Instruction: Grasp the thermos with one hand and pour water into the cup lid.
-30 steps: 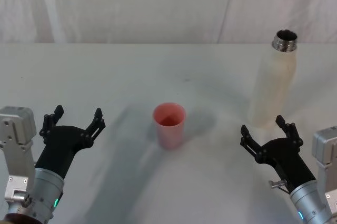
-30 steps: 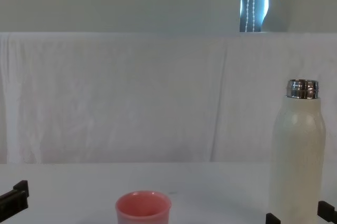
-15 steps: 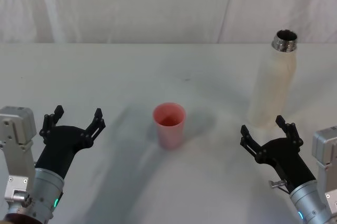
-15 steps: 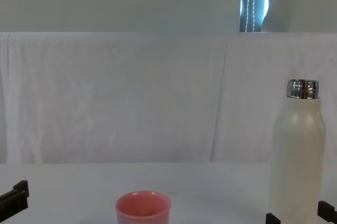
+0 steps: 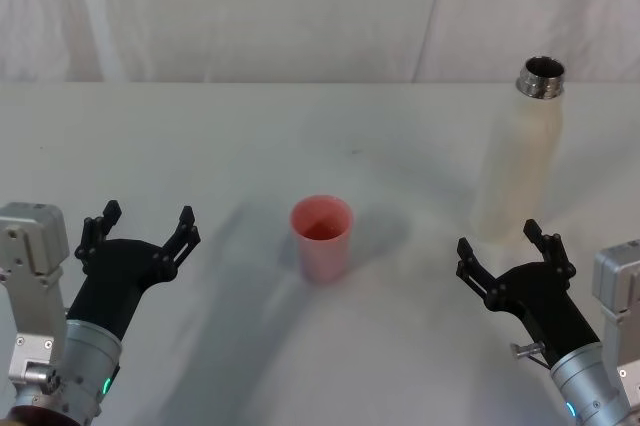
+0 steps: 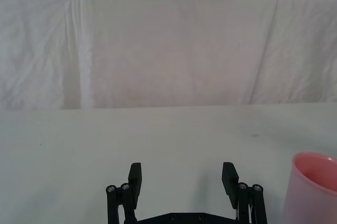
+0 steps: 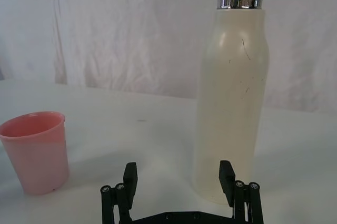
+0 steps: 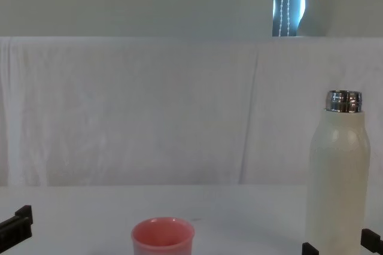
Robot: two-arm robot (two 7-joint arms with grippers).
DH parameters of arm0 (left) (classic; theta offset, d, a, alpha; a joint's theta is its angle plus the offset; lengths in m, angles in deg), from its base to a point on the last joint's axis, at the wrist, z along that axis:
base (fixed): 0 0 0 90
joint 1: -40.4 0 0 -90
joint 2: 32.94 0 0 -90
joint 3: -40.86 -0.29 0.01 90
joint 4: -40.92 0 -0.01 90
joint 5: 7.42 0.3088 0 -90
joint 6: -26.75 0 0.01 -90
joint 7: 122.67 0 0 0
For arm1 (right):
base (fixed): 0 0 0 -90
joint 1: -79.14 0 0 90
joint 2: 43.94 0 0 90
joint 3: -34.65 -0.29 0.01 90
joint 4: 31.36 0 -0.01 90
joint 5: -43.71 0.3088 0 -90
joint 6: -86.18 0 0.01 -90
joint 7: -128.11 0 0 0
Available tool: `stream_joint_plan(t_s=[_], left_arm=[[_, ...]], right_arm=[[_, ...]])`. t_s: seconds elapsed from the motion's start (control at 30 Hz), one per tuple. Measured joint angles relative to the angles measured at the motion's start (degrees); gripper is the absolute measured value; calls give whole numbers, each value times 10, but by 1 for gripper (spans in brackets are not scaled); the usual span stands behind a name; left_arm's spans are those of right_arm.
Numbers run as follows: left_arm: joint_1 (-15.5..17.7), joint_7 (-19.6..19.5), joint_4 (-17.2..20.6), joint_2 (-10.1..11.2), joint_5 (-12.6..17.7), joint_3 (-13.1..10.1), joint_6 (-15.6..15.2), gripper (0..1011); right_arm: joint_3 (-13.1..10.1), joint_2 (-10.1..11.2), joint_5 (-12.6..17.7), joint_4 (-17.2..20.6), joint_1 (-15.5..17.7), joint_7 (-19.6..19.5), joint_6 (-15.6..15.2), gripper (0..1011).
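Two grippers, left (image 5: 140,231) and right (image 5: 505,254), rest with fingers spread, empty. Bottle (image 5: 518,161), right of frame, upright on bench (image 5: 250,136): probably heavy, smooth; grip mid-body. Pink cup (image 5: 321,238) centre.

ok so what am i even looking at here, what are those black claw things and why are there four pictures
The black claws are a robot's two grippers, its hands. The left gripper and right gripper both hover open over a white table, holding nothing. One picture looks down from the robot's head, one looks forward from its chest, and two come from cameras on its wrists, so each shows its own claw up close. On the table stand a tall cream thermos with its cap off, just beyond the right gripper, and a small pink cup near the middle. The cup looks empty.
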Motion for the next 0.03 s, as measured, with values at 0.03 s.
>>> stream_joint_plan(t_s=[0.03], left_arm=[[0,0,0,0,0,0,0,1001]], right_arm=[[0,0,0,0,0,0,0,1002]])
